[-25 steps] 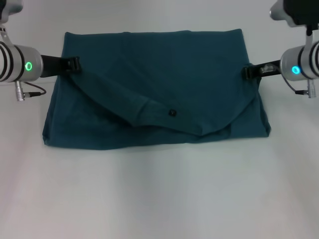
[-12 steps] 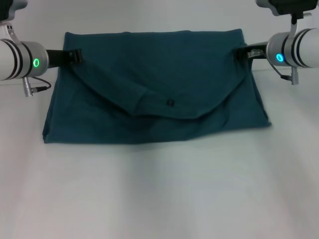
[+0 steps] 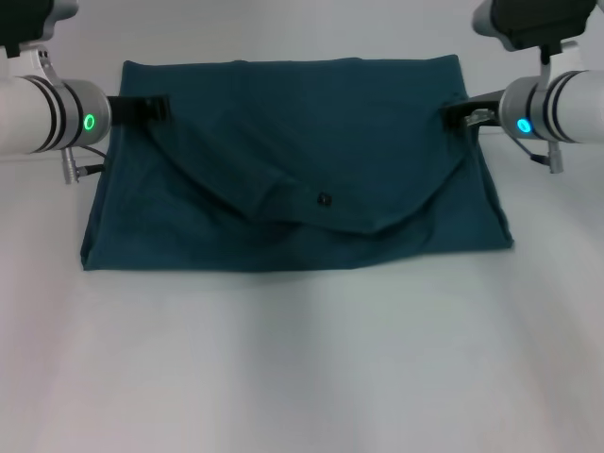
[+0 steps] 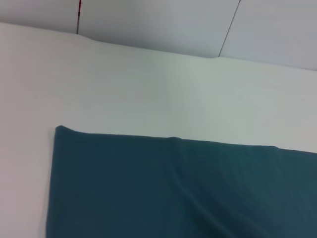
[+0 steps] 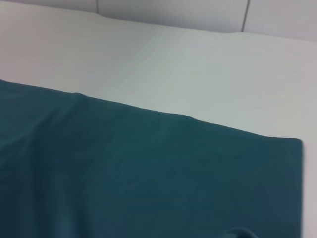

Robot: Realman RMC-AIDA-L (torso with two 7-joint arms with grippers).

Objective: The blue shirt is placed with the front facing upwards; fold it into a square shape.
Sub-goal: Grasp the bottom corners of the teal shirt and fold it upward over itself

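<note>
1. The blue shirt (image 3: 302, 160) lay flat on the white table (image 3: 302, 359), spread wide, with plain fabric showing and no lettering in sight (so the printed front seemed to be tucked inside the folds).

2. A top layer drooped across it in a shallow curve, its lowest part sitting near the front edge, with a small dark label (image 3: 325, 199) showing on it. The curve ran up toward each gripper, which suggested both ends of that layer were being held up while the middle sagged.

3. The left gripper (image 3: 156, 107) was at the shirt's left edge near the far corner, its dark fingers over the cloth. It looked closed on the fabric, though I could not tell for certain.

4. The right gripper (image 3: 457, 115) mirrored it at the right edge, and its grip could not be judged either.

5. The wrist views showed only the far edge of the shirt lying straight on the table, no fingers.

6. By my reading, the fold toward the far edge was partway done; the shape was a wide rectangle, not a square.
</note>
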